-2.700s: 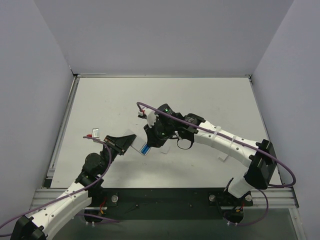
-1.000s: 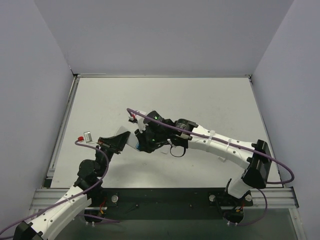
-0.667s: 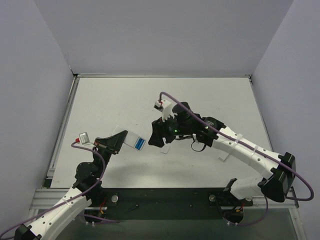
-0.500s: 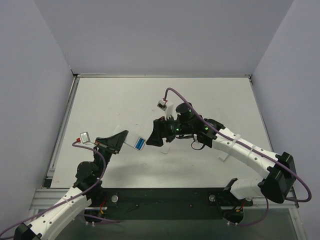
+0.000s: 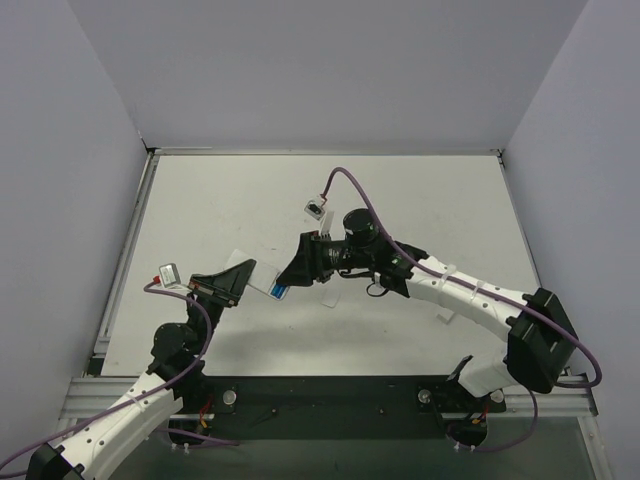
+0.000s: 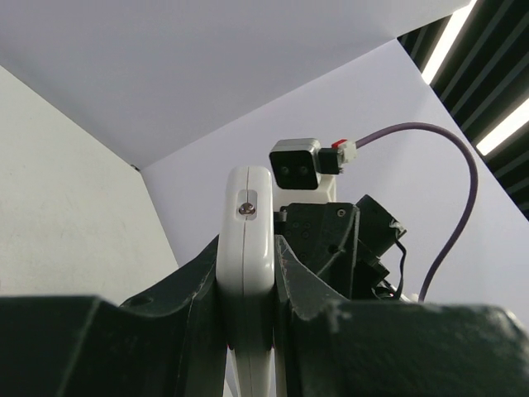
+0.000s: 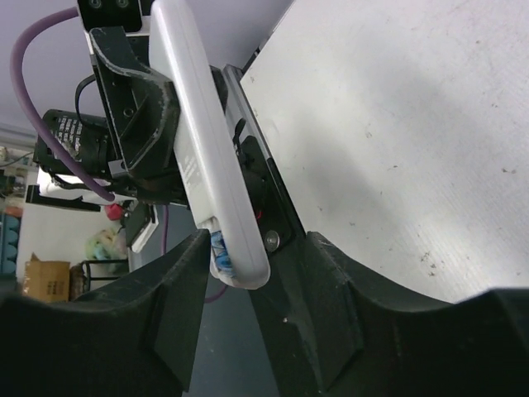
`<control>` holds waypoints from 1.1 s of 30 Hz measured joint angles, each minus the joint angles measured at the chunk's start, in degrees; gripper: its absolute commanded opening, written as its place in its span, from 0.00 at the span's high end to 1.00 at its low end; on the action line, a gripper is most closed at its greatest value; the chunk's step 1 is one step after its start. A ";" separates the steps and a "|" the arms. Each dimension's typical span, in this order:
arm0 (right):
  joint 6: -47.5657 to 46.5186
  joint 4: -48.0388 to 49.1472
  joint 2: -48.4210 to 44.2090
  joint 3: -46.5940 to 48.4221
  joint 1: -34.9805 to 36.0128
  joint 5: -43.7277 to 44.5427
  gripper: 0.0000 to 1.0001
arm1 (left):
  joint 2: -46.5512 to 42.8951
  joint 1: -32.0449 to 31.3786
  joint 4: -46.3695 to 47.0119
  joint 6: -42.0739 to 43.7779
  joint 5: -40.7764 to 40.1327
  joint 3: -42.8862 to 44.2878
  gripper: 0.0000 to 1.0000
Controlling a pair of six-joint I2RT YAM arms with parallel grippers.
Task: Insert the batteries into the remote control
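L gripper (image 6: 245,277) clamped slim white plastic bar remote (image 6: 245,223), held aloft. R gripper (image 7: 252,266) straddled its end beside small blue cylindrical battery (image 7: 220,249); closure unclear. Prob. seating step; next needs aligned push.

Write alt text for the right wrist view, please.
The white remote control, clamped in the left gripper, points its end between the open right gripper. A blue battery shows at that end, and the white table lies to the right.

both arms reach inward, left claw (image 5: 244,276) clamped tight, right claw (image 5: 290,273) facing it with fingers spread.
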 measured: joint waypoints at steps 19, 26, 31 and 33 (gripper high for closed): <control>10.78 14.27 2.08 -4.87 -1.40 -5.60 0.98 | -0.26 0.02 0.96 -0.61 -0.72 0.00 1.00; 10.29 13.84 2.10 -5.03 -1.44 -5.33 1.00 | -0.07 0.00 0.98 -0.57 -0.70 0.00 1.00; 10.32 13.40 2.10 -4.92 -1.46 -5.22 0.62 | 0.20 0.02 0.87 -0.39 -0.66 0.00 1.00; 9.68 11.21 2.10 -4.13 -1.46 -4.92 0.52 | 0.02 0.00 0.50 -0.24 -0.63 0.00 1.00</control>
